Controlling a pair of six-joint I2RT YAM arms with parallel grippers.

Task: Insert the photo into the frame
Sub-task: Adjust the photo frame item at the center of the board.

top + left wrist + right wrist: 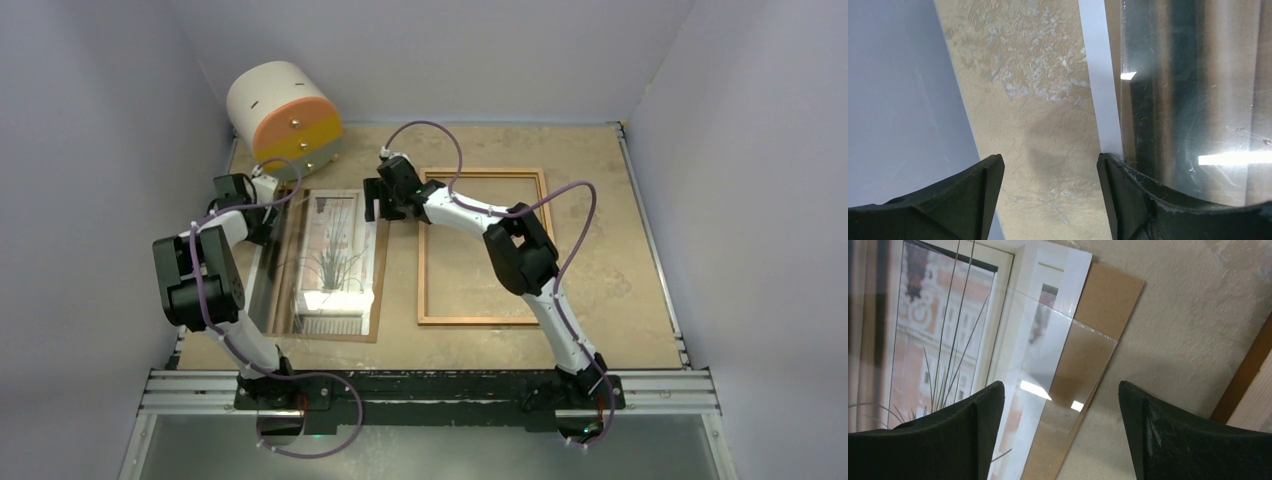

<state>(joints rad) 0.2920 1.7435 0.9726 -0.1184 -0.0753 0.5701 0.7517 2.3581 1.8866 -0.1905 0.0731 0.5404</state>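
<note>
The photo (335, 250) of a spiky plant lies face up left of centre on a brown backing board (379, 290), with a clear glass pane (1068, 355) lying over it. The frame (421, 255), a thin orange-brown wooden rectangle, lies to their right with bare table showing inside it. My right gripper (375, 205) hovers open over the stack's far right edge; the photo (933, 340), backing board (1108, 300) and a piece of frame (1245, 375) show around my right gripper (1060, 430). My left gripper (266, 228) is open at the stack's left edge. Only table shows inside my left gripper (1050, 195), with the pane (1198, 100) beside its right finger (1128, 200).
A white cylinder (285, 105) with an orange and yellow face lies at the back left corner. Pale walls close in the table on three sides. A metal rail (430, 390) carrying both arm bases runs along the near edge.
</note>
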